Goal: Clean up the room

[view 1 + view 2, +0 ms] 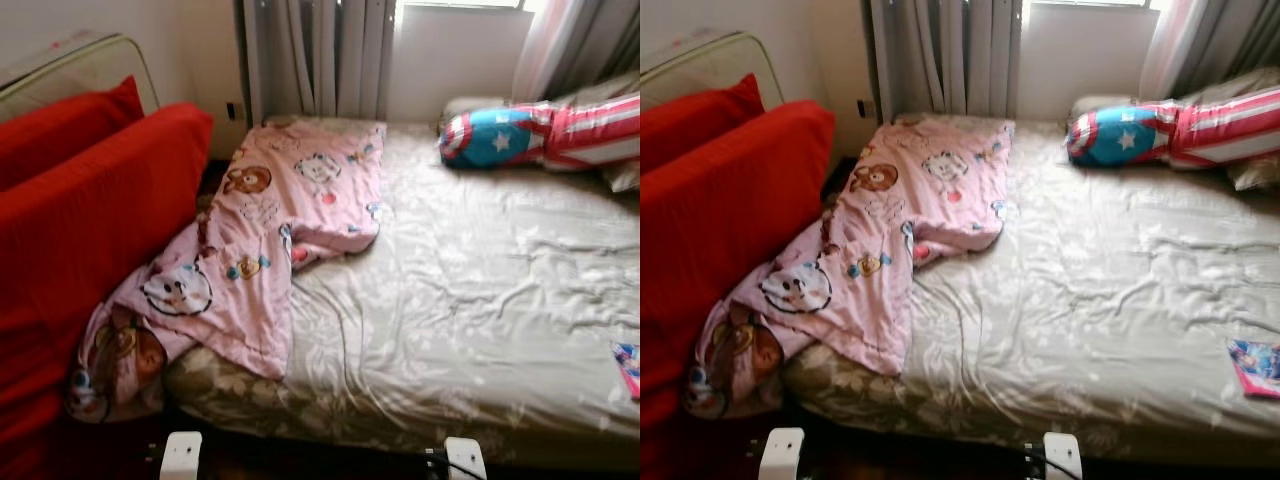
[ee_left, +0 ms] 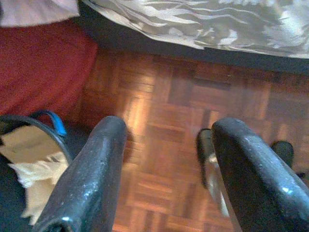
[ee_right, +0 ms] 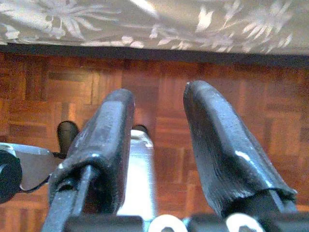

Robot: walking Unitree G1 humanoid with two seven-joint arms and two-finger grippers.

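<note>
A pink cartoon-print blanket lies crumpled along the left side of the bed and hangs over its near left corner. A red, white and blue star bolster rests at the bed's far right by the window. A small colourful booklet lies at the right edge of the sheet. My left gripper hangs open above the parquet floor, holding nothing. My right gripper is also open over the floor beside the bed's edge.
Red cushions lean against the wall to the left of the bed. Grey curtains hang behind it. A black bag with paper and a blue handle sits on the floor by my left gripper. My white feet stand at the bed's foot.
</note>
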